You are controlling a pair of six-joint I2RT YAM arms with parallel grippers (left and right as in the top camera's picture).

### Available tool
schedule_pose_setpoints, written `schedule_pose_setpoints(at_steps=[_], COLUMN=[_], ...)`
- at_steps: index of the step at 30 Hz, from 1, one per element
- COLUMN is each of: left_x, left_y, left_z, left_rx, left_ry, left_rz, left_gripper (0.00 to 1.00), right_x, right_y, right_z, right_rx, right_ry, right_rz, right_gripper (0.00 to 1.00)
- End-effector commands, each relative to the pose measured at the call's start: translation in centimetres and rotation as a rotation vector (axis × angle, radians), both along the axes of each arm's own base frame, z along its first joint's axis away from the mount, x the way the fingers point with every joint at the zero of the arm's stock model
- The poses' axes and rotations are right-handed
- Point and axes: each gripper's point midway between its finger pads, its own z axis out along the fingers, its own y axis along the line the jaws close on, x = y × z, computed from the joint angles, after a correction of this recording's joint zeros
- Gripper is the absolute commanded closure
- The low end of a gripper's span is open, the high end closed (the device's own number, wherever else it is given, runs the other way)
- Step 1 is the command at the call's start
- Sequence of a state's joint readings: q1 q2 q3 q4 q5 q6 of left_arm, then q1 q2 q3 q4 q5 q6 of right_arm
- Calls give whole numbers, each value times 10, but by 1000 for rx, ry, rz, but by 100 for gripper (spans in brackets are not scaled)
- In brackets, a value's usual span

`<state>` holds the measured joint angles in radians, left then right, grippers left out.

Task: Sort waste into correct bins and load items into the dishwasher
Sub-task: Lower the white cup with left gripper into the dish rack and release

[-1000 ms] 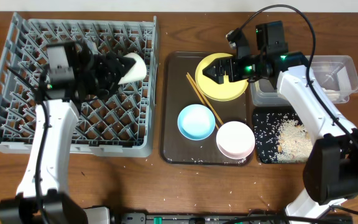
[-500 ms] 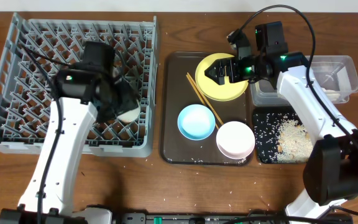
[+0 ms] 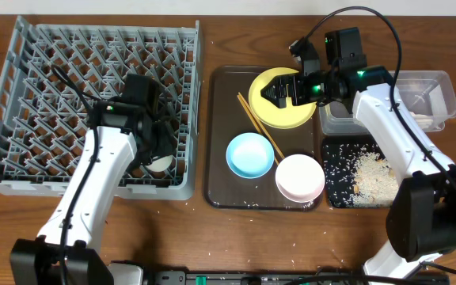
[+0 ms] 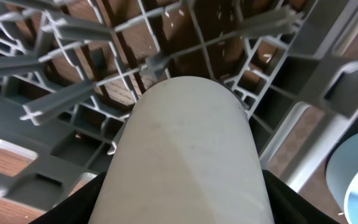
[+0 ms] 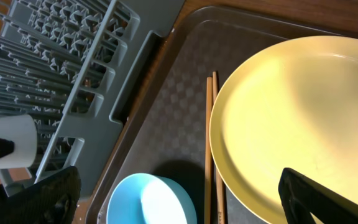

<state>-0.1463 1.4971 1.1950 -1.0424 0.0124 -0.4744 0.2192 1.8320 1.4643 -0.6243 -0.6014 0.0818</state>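
White cup (image 3: 162,164) is hanging over the near right corner of the grey dish rack (image 3: 22,119), having been carried there from the rack's far middle rows within the past second. The left gripper (image 3: 157,154) is clamping the cup's sides between its fingers, the cup's far end pointing at the pegs. Whether it is already touching them is hard to tell from the wrist view. Placement is looking close, though the cup is not yet released. The right gripper (image 3: 280,92) is keeping its place above the yellow plate (image 3: 283,115), its jaws spread wide and holding nothing. On the brown tray (image 3: 220,186), the chopsticks (image 3: 260,127), light blue bowl (image 3: 250,153) and white bowl (image 3: 299,176) are waiting near one another. Loose rice (image 3: 373,178) is lying in the black tray (image 3: 328,190), just beside the clear tub (image 3: 450,95). Upright pegs and the rack's wall are crowding the cup's landing spot.
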Motion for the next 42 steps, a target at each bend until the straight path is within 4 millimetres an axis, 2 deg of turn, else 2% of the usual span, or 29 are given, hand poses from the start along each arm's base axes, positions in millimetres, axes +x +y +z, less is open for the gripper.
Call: schedule_pose_setpoints(at_steps=[1, 7, 10, 19, 24, 29, 34, 42], left_x=[-5, -7, -8, -14, -11, -5, 6, 16], left_y=[-3, -14, -19, -17, -18, -19, -21, -23], left_z=[-9, -10, -11, -30, -35, -28, -10, 15], left_rx=[0, 1, 4, 20, 20, 15, 7, -6], left_ry=[22, 22, 28, 101, 104, 80, 37, -33], left_rz=[-4, -44, -60, -60, -59, -59, -61, -63], left_gripper=[72, 71, 67, 64, 41, 29, 21, 19], right_x=[-1, -2, -2, -4, -4, -4, -4, -4], right_y=[2, 2, 2, 1, 1, 1, 1, 1], right_z=[13, 12, 12, 11, 11, 11, 11, 12], right_rx=[1, 0, 0, -2, -2, -1, -2, -1], right_ry=[-41, -35, -34, -26, -26, -27, -27, -30], right_rz=[19, 19, 19, 19, 19, 19, 19, 19], right_gripper=[1, 1, 1, 1, 1, 1, 1, 1])
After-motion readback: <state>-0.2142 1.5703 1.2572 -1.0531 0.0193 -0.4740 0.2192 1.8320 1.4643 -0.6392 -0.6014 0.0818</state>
